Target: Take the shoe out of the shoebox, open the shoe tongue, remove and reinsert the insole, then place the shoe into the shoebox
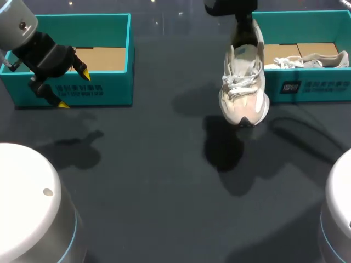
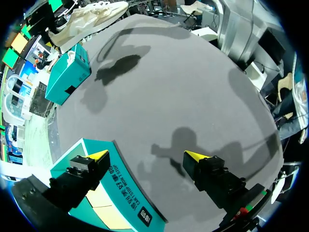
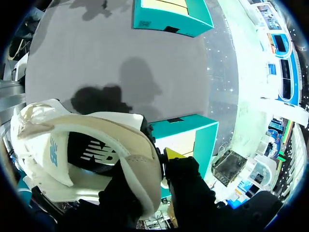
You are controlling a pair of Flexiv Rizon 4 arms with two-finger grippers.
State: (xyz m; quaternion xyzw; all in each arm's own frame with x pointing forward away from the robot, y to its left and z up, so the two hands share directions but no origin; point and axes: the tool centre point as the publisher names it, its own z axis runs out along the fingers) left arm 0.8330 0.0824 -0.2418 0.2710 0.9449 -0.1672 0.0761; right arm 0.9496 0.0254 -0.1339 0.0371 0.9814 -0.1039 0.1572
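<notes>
A cream sneaker [image 1: 243, 82] hangs toe-down above the table, just in front of the right teal shoebox [image 1: 307, 87]. My right gripper [image 1: 245, 23] is shut on its heel collar from above. In the right wrist view the sneaker [image 3: 82, 150] fills the space before the right gripper [image 3: 161, 162]; one yellow fingertip [image 3: 174, 153] shows outside the collar and the other is hidden inside. A second sneaker [image 1: 315, 60] lies in the right shoebox. My left gripper [image 1: 74, 89] stands open over the front wall of the left teal shoebox [image 1: 104, 90], holding nothing; in the left wrist view the left gripper [image 2: 146, 155] straddles that box's corner [image 2: 113, 188].
The left shoebox holds only its cardboard floor [image 1: 107, 57]. Dark table [image 1: 164, 181] stretches between and in front of the two boxes. The right shoebox [image 2: 70, 75] and hanging sneaker [image 2: 91, 14] show far ahead of the left gripper.
</notes>
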